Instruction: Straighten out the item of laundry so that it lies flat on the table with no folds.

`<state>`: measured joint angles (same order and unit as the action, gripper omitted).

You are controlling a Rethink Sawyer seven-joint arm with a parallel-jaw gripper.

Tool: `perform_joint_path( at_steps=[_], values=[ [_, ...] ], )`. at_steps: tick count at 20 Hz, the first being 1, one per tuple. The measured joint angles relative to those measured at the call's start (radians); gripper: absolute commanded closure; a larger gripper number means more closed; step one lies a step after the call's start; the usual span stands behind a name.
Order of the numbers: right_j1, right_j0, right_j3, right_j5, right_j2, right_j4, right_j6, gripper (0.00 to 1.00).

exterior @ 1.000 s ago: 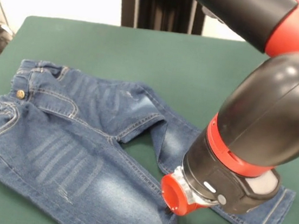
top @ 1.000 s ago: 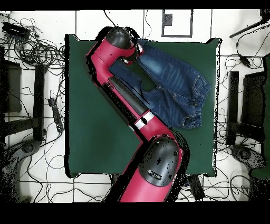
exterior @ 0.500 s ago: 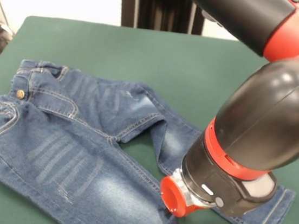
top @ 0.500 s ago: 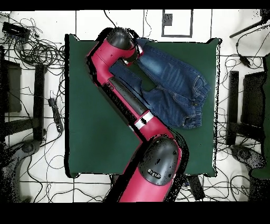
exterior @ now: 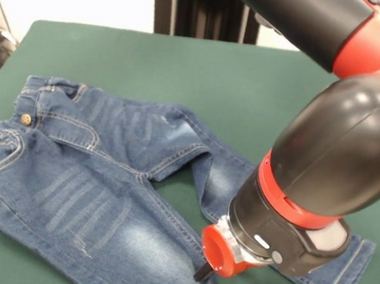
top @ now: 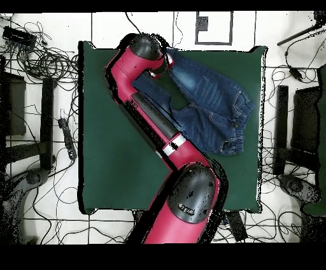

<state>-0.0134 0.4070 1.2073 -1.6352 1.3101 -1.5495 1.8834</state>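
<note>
Denim jeans [exterior: 94, 186] lie under the tool [exterior: 201, 274]; its grip cannot be told.

Green table [exterior: 185, 72] carries blue jeans [exterior: 87, 185].

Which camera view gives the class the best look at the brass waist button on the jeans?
The front view: the brass button shows plainly on the waistband of the jeans, beside a pocket. In the overhead view the jeans lie whole on the table, but the button is too small to make out.
</note>
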Motion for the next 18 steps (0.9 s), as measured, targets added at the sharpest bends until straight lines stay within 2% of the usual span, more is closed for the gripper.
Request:
perform_joint_path(
  at_steps=[6, 11, 12, 15, 16, 18],
  values=[
    [0.0, 0.0, -0.008, 0.0, 0.0, -0.008, 0.0, 0.0],
    [-0.016, 0.01, 0.007, -0.006, 0.001, -0.077, 0.0, 0.0],
    [-0.042, 0.026, 0.039, -0.015, 0.004, -0.145, 0.0, 0.0],
    [-0.087, 0.058, 0.093, -0.024, 0.013, -0.244, 0.0, 0.0],
    [-0.122, 0.084, 0.133, -0.023, 0.022, -0.309, 0.0, 0.0],
    [-0.155, 0.109, 0.165, -0.023, 0.031, -0.361, 0.0, 0.0]
  ],
)
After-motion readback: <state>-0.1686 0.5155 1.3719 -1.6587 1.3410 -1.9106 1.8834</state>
